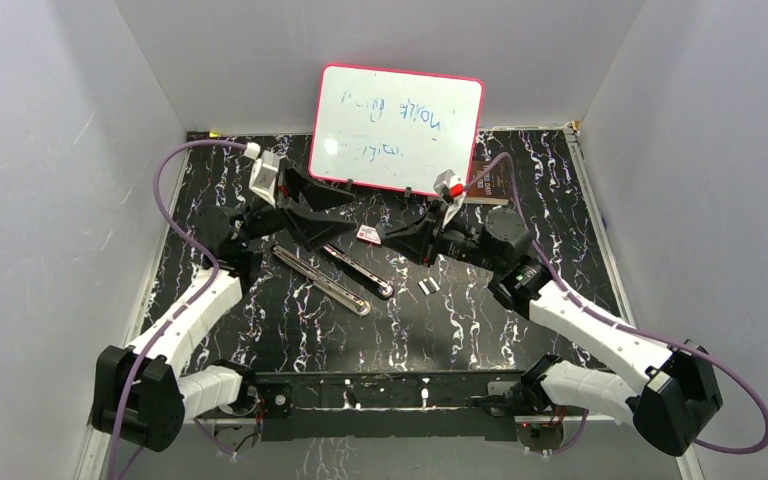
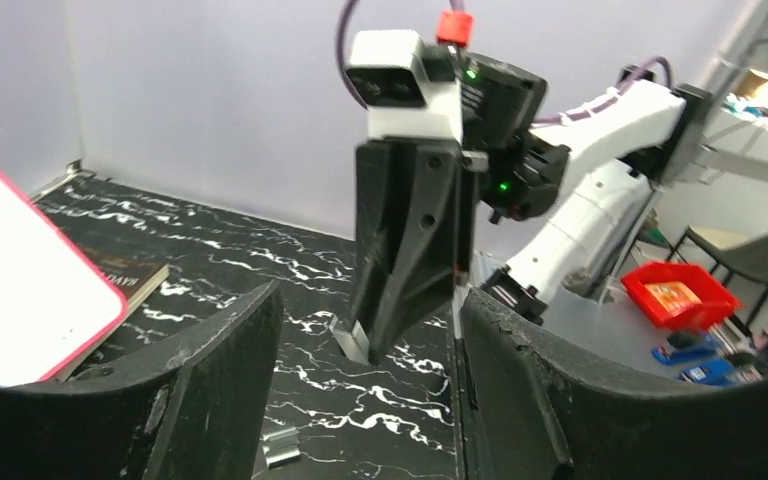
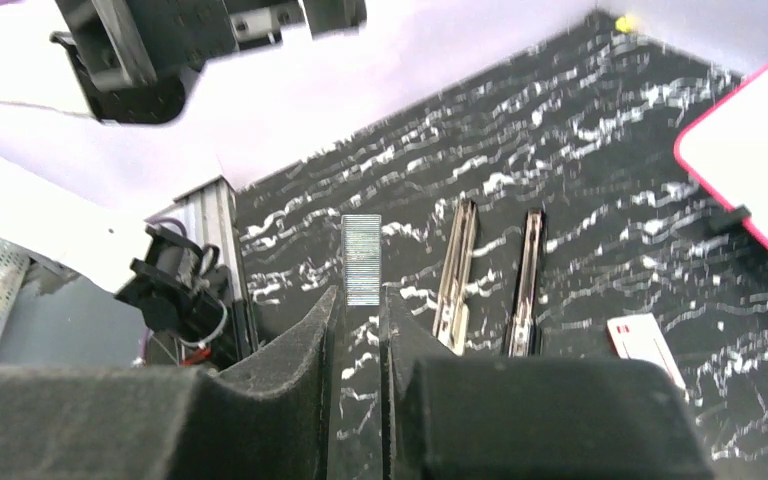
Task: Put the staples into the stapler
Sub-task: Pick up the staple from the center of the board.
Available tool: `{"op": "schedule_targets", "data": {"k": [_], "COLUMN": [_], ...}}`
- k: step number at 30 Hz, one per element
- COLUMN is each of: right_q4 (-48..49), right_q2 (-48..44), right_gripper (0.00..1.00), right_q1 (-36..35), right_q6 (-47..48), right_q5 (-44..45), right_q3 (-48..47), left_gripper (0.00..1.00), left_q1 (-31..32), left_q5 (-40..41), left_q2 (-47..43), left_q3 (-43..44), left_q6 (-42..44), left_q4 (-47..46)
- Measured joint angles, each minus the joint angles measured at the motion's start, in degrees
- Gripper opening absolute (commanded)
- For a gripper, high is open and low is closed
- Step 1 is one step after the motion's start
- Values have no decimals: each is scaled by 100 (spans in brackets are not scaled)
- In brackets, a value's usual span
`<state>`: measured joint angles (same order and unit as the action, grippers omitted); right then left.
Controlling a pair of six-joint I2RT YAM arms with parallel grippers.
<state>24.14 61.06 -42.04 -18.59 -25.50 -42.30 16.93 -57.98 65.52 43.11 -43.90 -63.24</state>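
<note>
The stapler (image 1: 358, 270) lies opened flat on the marble table, its shiny rail half (image 3: 457, 275) beside the black half (image 3: 527, 280). My right gripper (image 1: 385, 237) hovers well above and behind it, shut on a strip of staples (image 3: 363, 260) that sticks out past its fingertips (image 3: 332, 310). In the left wrist view the same strip (image 2: 353, 340) shows at the tip of the right gripper. My left gripper (image 1: 348, 222) faces it from the left, open, its wide-set fingers (image 2: 230, 350) holding nothing. More loose staples (image 1: 427, 287) lie on the table, two pieces below the right gripper.
A small white box with a red label (image 1: 368, 235) lies behind the stapler. A pink-framed whiteboard (image 1: 397, 128) leans at the back, with a book (image 1: 490, 185) beside it. Grey walls enclose the table on three sides.
</note>
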Motion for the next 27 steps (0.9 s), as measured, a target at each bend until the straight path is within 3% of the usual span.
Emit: {"op": "schedule_targets", "data": {"k": [9,13,27], "right_q4": [1233,1473,1672], "right_q2": [-144,-127,11], "right_gripper": [3,3,3], "right_q1": [0,0,0], "right_q6": [-625,-772,-973], "right_q5": [-238,-396,-793], "right_q3": [-2,-4,-70], "left_gripper": [52,41,46], "left_q1": [533,634,728], "left_q5": [-426,-437,-205], "left_q2": [-44,-9,107], "left_q3": [-9,-9,-9], "left_q6": [-20,-17,-94], "left_q4": [-280,-289,-317]}}
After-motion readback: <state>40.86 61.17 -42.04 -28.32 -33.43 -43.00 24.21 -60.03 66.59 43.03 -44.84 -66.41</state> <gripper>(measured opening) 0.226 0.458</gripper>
